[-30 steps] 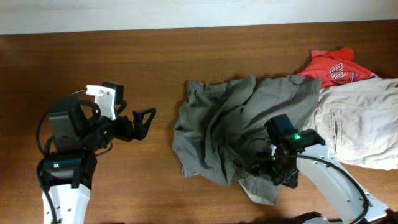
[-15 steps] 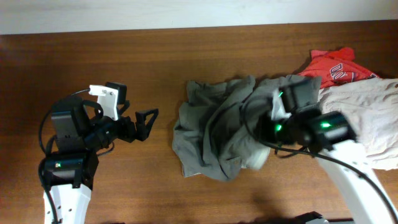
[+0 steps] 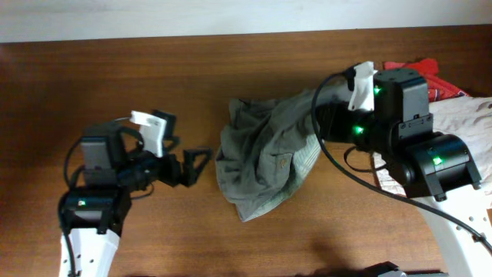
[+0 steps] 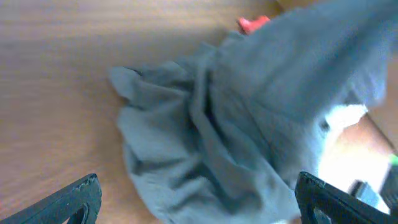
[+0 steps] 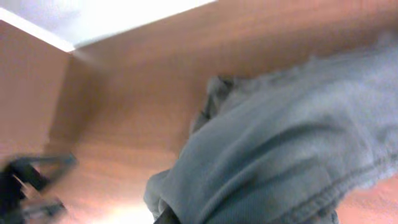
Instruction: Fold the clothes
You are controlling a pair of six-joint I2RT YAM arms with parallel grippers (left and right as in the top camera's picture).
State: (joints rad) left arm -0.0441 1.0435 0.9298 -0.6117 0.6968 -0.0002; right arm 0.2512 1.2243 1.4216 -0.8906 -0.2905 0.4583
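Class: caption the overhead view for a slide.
Right claw grips the olive-grey shorts on the wooden table; left claw open nearby.

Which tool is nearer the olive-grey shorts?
Right. The right tool is shut on the olive-grey shorts, holding an edge up; the left tool is open beside them, not touching.

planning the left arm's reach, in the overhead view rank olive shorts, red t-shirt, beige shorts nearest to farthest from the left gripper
1. olive shorts: table centre, next to the left gripper.
2-3. red T-shirt and beige shorts: both at the far right edge, too close to call.
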